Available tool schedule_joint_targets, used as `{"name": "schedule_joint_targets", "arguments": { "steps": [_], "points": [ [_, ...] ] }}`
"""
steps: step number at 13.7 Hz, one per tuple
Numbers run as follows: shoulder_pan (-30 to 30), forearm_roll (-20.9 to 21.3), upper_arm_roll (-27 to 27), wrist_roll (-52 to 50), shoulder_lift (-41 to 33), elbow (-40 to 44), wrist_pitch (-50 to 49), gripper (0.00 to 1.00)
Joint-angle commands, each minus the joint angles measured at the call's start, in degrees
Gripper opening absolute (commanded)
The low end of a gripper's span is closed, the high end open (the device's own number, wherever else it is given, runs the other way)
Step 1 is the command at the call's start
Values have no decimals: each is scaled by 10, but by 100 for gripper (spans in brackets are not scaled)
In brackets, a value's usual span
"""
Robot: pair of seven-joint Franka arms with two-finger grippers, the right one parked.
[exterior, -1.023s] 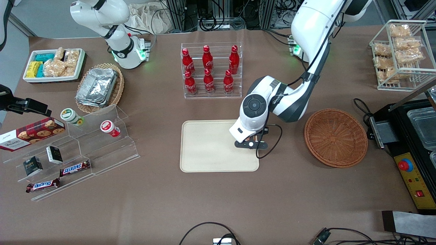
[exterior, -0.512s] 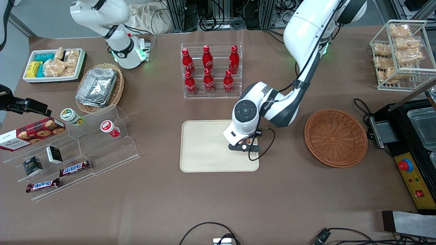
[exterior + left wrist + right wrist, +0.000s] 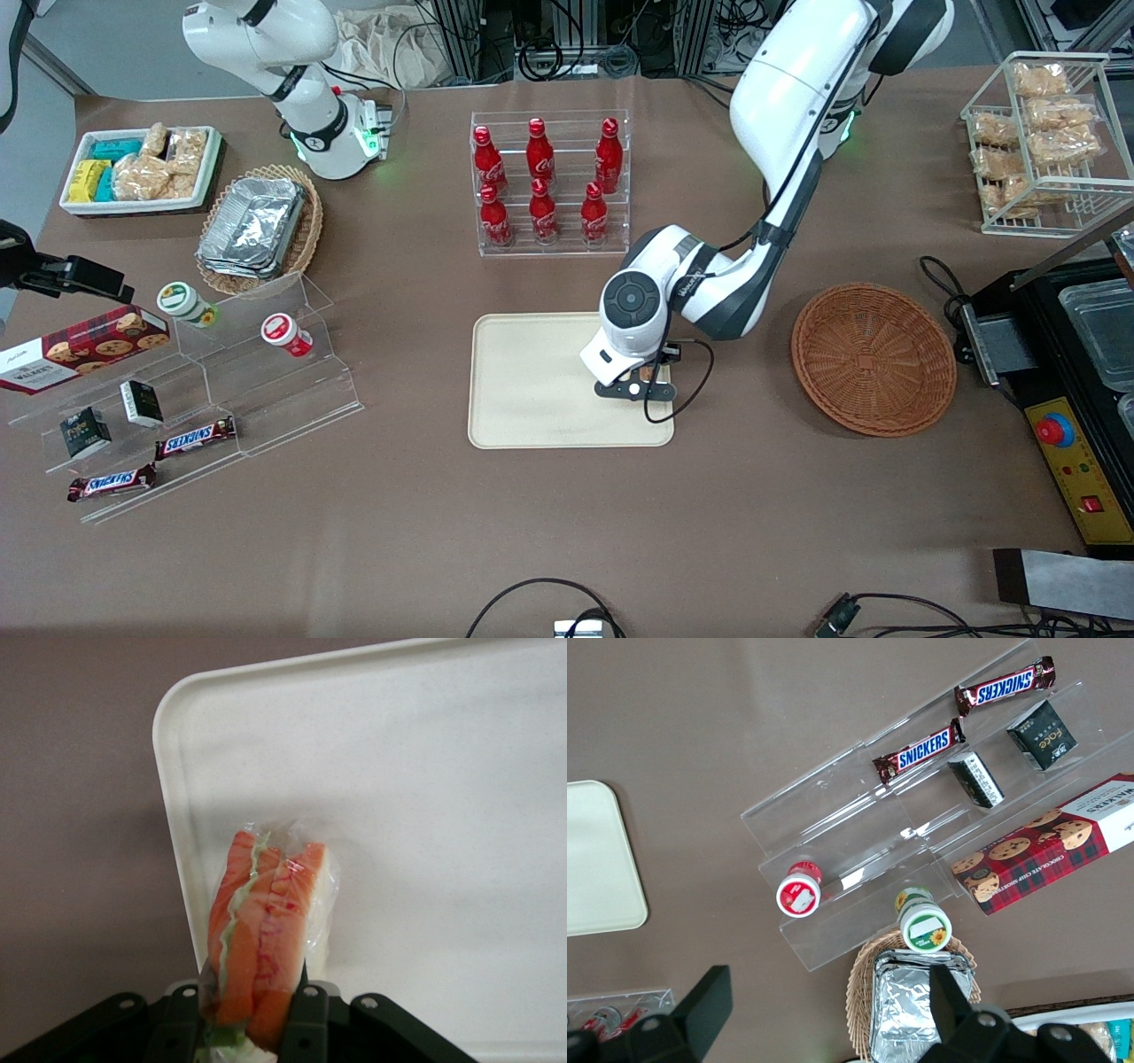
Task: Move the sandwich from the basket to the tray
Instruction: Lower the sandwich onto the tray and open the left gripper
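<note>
Holding: our gripper (image 3: pixel 252 1028) pinches the sandwich (image 3: pixel 262 935) between its two fingers (image 3: pixel 304 1019), above the tray (image 3: pixel 532 390).
Look: we see clear wrap, orange-red filling, a green strip, pale bread.
Axis: its long axis runs straight away from the fingers, toward the tray's rim.
Basket (image 3: pixel 873 359): we see nothing inside.

Light: bright and even from overhead, shadows soft and short under the left arm (image 3: pixel 780 133).
Glare: the tray (image 3: pixel 425 753) was washed nearly white around the sandwich (image 3: pixel 261 930).
Focus: the gripper (image 3: pixel 244 1028) was slightly soft beneath the sandwich.
</note>
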Motion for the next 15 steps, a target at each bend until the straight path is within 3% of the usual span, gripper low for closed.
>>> {"name": "schedule_joint_targets", "arguments": {
  "steps": [1,4,7,8,15],
  "points": [
    [-9,21,5,-27,25,31,-2,34],
    [-25,25,6,-37,33,39,1,42],
    [-25,25,6,-36,31,40,1,73],
    [-25,25,6,-36,30,40,1,77],
    [-18,27,7,-31,13,40,-6,80]
  ]
}}
